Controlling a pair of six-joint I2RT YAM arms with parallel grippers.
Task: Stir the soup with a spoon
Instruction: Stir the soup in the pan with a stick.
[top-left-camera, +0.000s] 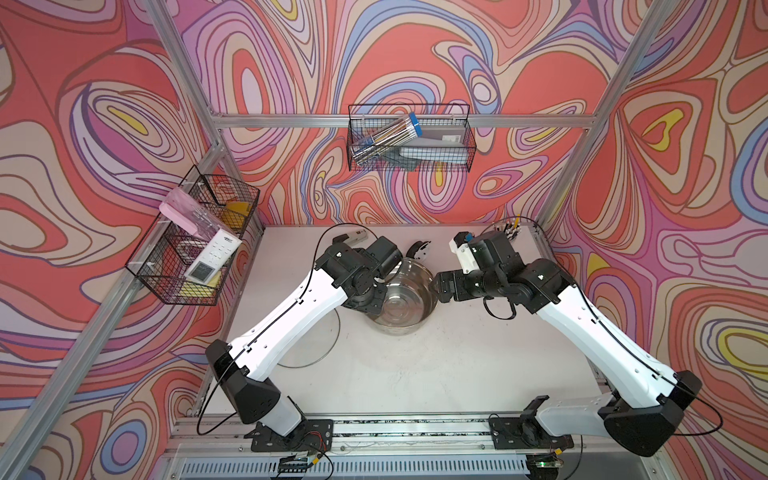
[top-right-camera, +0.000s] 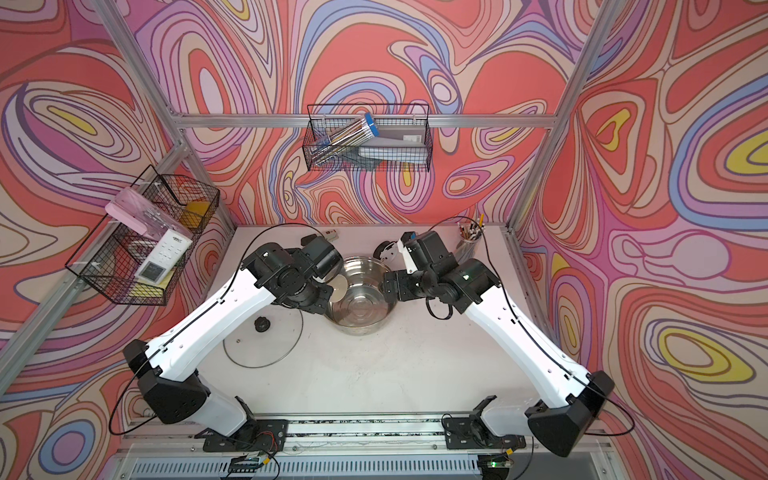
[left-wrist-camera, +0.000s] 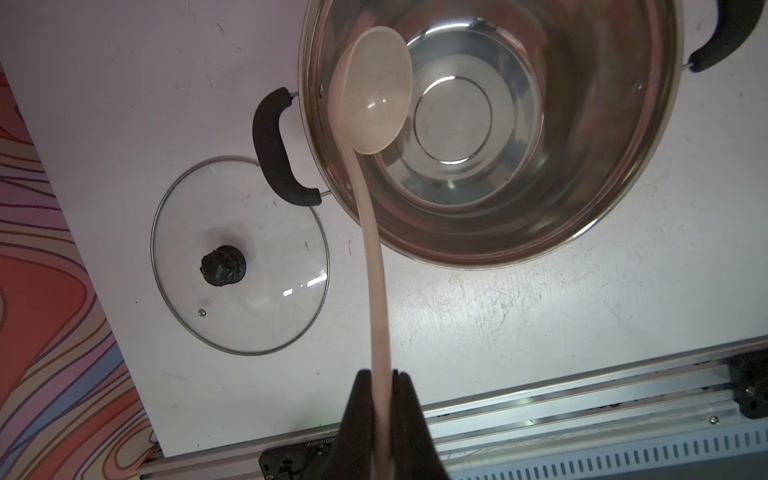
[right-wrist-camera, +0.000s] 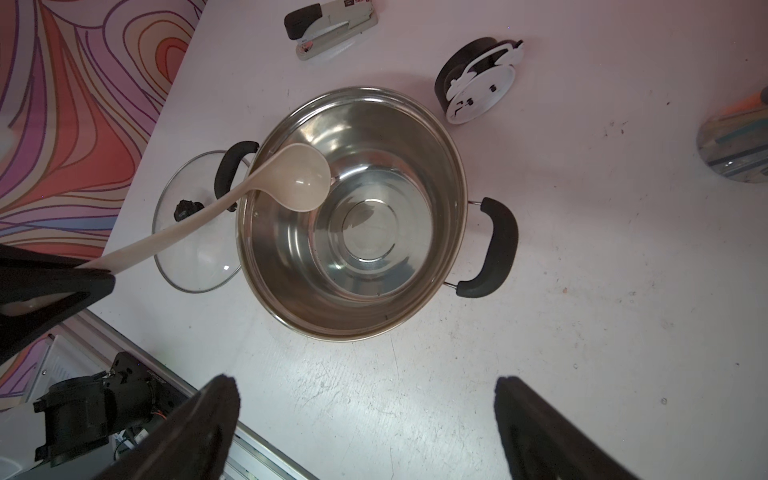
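In both top views the steel pot (top-left-camera: 399, 329) sat mid-frame on the white table (top-left-camera: 436, 374), its left rim covered by the left arm (top-left-camera: 291, 320). A glass lid (top-right-camera: 270, 349) lay flat to the pot's lower left, knob up, partly under that arm. Along the table's back edge stood a stapler (right-wrist-camera: 332, 29) and a black-and-white reel (right-wrist-camera: 478, 81). A cup of pencils (top-right-camera: 469, 239) stood in the back right corner.

The left gripper (left-wrist-camera: 381, 376) was clamped on the handle of the spoon (left-wrist-camera: 371, 232), whose bowl hung inside the pot near the left wall. No liquid could be seen in the pot. The right gripper (right-wrist-camera: 368, 386) hung wide open and empty by the pot's right rim.

The wire basket at upper centre (top-left-camera: 415, 168) held a blue-capped tube (top-left-camera: 388, 139) of sticks and grey items (top-left-camera: 432, 153). The basket at left (top-left-camera: 166, 293) held a pink case (top-left-camera: 183, 212), a white keypad device (top-left-camera: 212, 257) and yellow pieces (top-left-camera: 235, 208).
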